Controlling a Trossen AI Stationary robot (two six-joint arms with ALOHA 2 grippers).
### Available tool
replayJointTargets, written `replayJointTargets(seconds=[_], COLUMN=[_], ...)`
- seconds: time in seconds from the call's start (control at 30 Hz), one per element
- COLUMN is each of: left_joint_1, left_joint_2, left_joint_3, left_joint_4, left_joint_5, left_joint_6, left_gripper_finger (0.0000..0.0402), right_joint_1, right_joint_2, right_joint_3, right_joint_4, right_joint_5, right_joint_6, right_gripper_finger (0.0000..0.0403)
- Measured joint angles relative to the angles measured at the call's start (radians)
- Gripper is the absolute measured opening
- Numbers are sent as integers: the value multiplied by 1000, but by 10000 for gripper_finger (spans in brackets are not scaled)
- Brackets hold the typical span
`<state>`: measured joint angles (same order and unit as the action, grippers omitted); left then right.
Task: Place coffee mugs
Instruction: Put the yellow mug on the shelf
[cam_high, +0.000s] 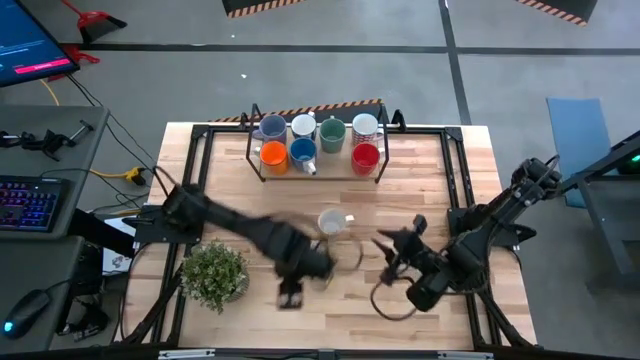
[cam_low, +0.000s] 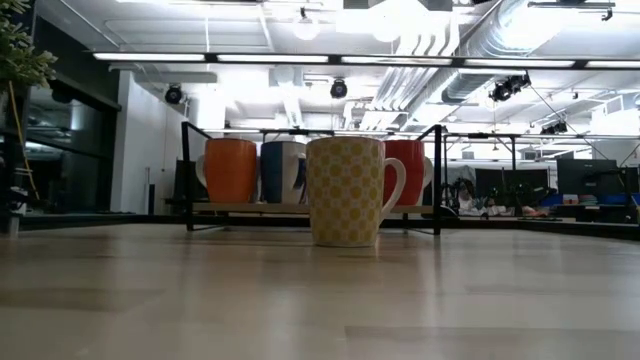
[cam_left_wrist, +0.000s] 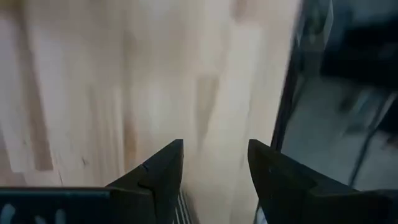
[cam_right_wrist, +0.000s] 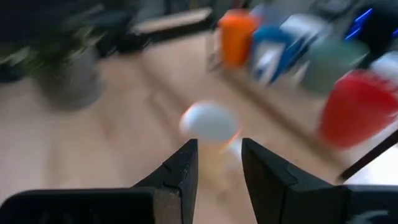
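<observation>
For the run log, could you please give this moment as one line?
patterned mug: alone mid-table | rack: seven mugs | left claw: open, empty | right claw: open, facing patterned mug

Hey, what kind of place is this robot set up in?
Probably a robotics lab or workshop: bare ceiling ducts overhead, a keyboard on a side bench, hazard tape on the concrete floor.

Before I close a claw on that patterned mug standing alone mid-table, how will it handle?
The patterned mug looks like rigid glazed ceramic, so probably slick and chip-prone. It stands upright on a flat base, but is taller than it is wide, so a nudge high on its side could tip it. Its handle may swing it off-centre.
</observation>
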<state>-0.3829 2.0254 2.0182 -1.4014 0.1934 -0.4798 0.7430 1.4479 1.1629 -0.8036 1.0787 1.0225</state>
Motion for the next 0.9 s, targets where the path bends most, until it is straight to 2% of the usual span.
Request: replayJointTargets(seconds=[0.1,0.17,0.27,0.47,0.53,0.7,0.9], left_joint_1=[-94,-138,-179,-218,-232,-263,-258], left_joint_2=[0,0,-12,-54,-94,-192,-292], left_joint_3=[0,0,-2,-6,-34,-140,-262], left_joint_4=[-35,-52,-88,-174,-155,-148,-68], left_joint_5=[-70,-161,-289,-462,-523,-618,-633], left_joint_6=[39,40,36,14,-10,-84,-109], left_gripper_finger=[168,168,168,168,168,168,168], right_joint_1=[-66,-124,-245,-459,-502,-574,-706], right_joint_2=[0,0,0,0,0,5,30], right_joint_3=[0,0,0,0,1,1,22], right_joint_4=[6,16,79,359,392,373,358], right_joint_5=[75,65,-87,-567,-635,-711,-868], right_joint_6=[-52,-97,-195,-466,-481,-481,-464], right_gripper_finger=[103,103,103,103,103,103,103])
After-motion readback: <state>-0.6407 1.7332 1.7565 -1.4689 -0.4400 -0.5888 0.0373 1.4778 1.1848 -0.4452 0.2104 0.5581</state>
